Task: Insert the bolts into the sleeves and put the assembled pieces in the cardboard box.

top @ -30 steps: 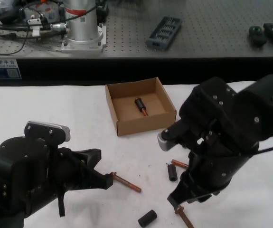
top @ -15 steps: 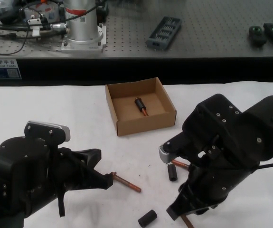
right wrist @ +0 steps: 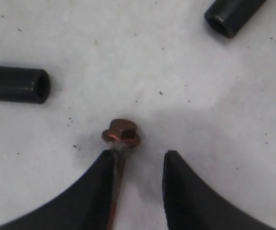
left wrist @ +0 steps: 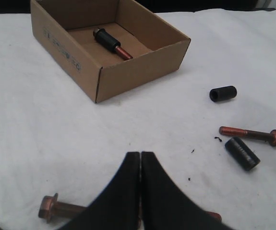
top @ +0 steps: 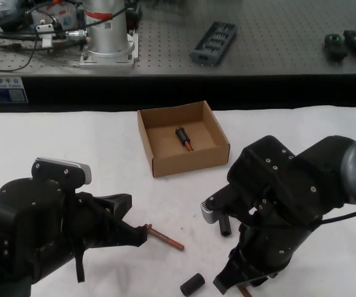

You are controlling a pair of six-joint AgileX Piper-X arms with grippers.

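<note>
Right wrist view shows bolt (right wrist: 122, 132) between parted right claw (right wrist: 138, 155)

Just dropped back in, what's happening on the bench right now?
One assembled piece already lies in the cardboard box. The right gripper is open and low over the white cloth, with a loose bolt between its fingers, close to one of them. Loose sleeves lie beside it. The left gripper is shut, with another bolt lying by its tips.
</note>
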